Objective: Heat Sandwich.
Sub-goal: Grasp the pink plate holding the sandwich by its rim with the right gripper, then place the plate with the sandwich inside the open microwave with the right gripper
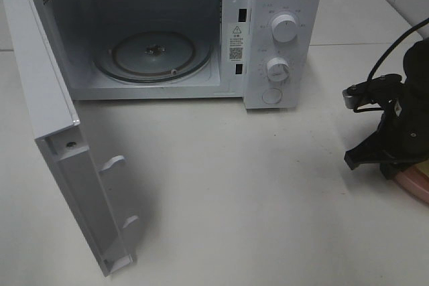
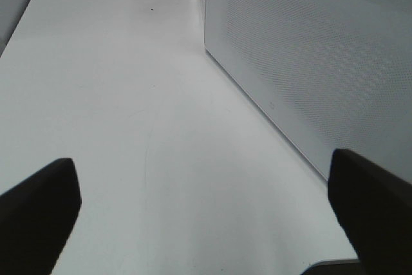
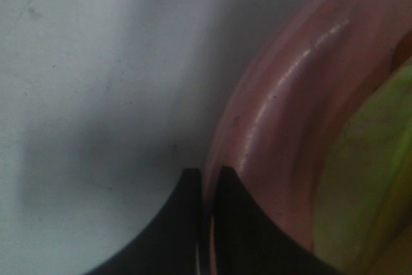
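The pink plate (image 1: 417,183) lies at the table's right edge, mostly cut off in the exterior view. My right gripper (image 1: 384,163) is low over its near rim. In the right wrist view the gripper (image 3: 205,176) is shut on the plate's rim (image 3: 283,114), with one finger on each side of it. Pale green lettuce of the sandwich (image 3: 370,178) shows on the plate; the bread is partly in view. The white microwave (image 1: 281,5) stands at the back with its door (image 1: 53,132) swung open to the left. My left gripper (image 2: 206,204) is open and empty.
The glass turntable (image 1: 153,55) inside the microwave holds nothing. Two knobs (image 1: 284,29) sit on its right panel. The left gripper hovers over bare white table beside a white perforated panel (image 2: 322,62) of the microwave. The left arm is out of the exterior view.
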Tool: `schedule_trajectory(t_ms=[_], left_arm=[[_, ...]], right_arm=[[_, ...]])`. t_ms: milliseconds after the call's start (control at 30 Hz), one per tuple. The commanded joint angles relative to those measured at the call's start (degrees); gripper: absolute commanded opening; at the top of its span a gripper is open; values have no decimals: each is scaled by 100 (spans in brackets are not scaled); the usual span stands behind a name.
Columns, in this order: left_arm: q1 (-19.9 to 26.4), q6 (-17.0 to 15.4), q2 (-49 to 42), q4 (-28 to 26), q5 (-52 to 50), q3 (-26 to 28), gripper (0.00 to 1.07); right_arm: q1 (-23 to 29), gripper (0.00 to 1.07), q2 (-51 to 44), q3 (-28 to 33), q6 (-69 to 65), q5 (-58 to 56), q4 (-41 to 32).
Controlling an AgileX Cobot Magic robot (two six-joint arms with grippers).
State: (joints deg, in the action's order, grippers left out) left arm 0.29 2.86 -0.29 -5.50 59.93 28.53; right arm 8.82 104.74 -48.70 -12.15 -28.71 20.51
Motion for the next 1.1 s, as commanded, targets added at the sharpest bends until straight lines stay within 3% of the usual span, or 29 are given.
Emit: schedule_trajectory(t_ms=[33, 567, 1100], left_arm=[[17, -29, -160, 6, -46, -23, 106], [17, -29, -160, 6, -46, -23, 106], [17, -29, -160, 6, -46, -23, 106]], right_arm=[[6, 0, 17, -6, -172, -143, -23], [670, 0, -34, -29, -1083, -733, 894], [1140, 0, -350, -29, -1163, -1593, 1089]])
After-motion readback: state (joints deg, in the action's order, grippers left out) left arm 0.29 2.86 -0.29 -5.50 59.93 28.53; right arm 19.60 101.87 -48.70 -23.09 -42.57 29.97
